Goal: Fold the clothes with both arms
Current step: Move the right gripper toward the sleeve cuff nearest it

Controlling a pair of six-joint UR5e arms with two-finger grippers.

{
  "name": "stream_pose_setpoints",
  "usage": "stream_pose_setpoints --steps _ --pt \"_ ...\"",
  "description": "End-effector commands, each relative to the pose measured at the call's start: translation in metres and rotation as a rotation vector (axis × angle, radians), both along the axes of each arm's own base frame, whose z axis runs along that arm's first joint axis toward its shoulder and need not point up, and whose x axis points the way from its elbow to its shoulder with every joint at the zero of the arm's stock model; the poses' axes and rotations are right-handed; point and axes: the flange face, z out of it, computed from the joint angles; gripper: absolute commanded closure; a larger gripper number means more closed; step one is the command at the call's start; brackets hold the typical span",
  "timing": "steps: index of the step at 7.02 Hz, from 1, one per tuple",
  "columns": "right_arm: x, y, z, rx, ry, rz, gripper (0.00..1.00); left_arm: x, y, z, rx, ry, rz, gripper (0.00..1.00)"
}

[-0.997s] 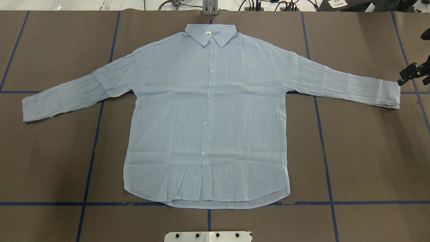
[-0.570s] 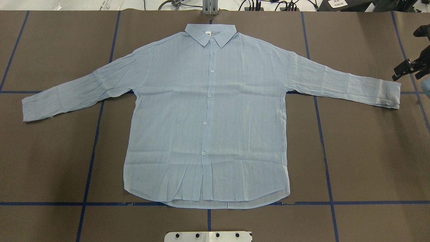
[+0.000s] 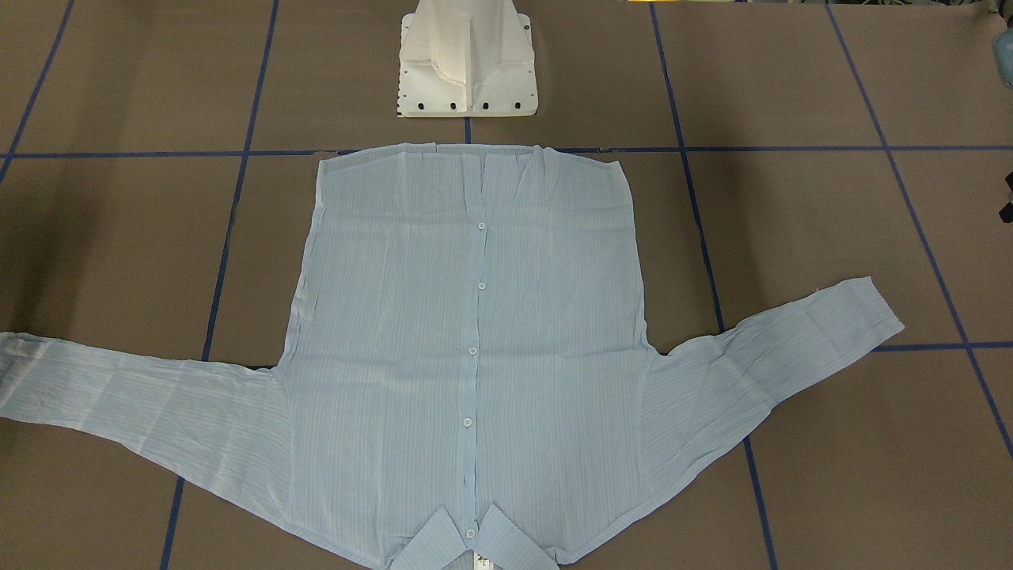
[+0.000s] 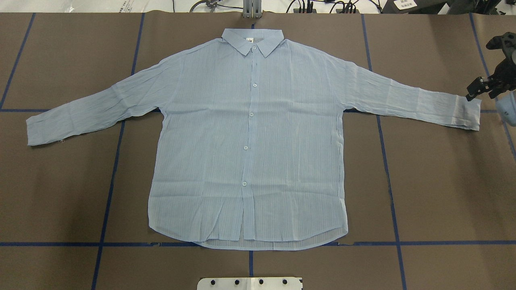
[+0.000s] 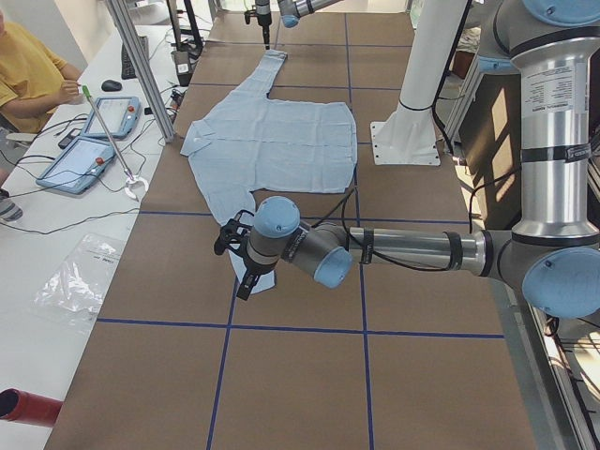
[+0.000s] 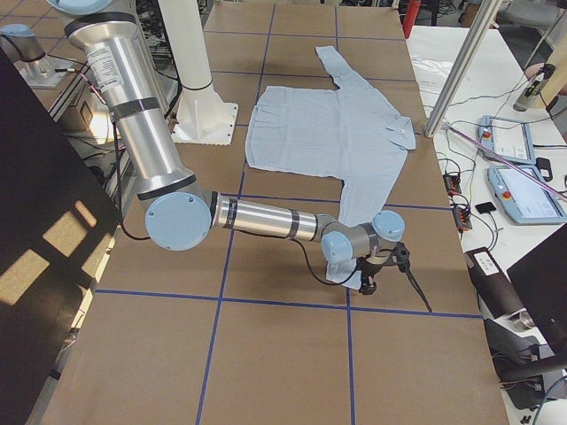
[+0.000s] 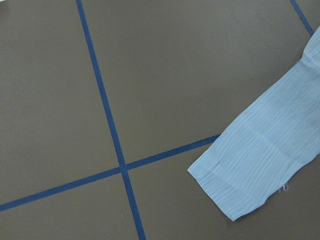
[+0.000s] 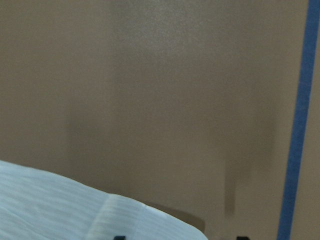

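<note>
The shirt (image 4: 250, 133) lies flat, front up, centred on the counter (image 4: 443, 181), with sleeves spread, presumably for access. At the frame's right edge the right claw (image 4: 479, 95) hovers, jaws apart, over one cuff (image 4: 469, 114). The left claw (image 5: 246, 281) is near the other cuff; it is open.

Even bright overhead light, soft shadows; right wrist view blurred

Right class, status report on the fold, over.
Right tool open at the right cuff. Left tool over the left cuff, jaws open. Shirt flat, buttons up, unfolded. Nothing seen blocking.
</note>
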Motion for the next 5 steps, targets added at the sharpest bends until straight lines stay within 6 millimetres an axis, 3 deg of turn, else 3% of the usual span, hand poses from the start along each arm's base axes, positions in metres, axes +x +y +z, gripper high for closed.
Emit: stream_pose_setpoints --steps 1,2,4,5 --pt "-0.0021 0.0045 0.0125 -0.017 0.016 -0.005 0.23 0.0004 -0.0014 -0.0016 0.003 0.001 0.001 0.00" --pt "-0.0021 0.0041 0.0132 -0.019 0.018 -0.004 0.25 0.0004 -0.0020 -0.0023 0.005 0.001 0.001 0.00" --pt "-0.0028 0.0050 0.0175 -0.028 0.020 -0.006 0.44 0.0004 -0.0020 -0.0023 0.005 0.001 0.001 0.00" --pt "-0.0039 0.0049 0.0182 -0.031 0.021 -0.007 0.72 0.0004 -0.0020 -0.0013 0.002 0.000 0.001 0.00"
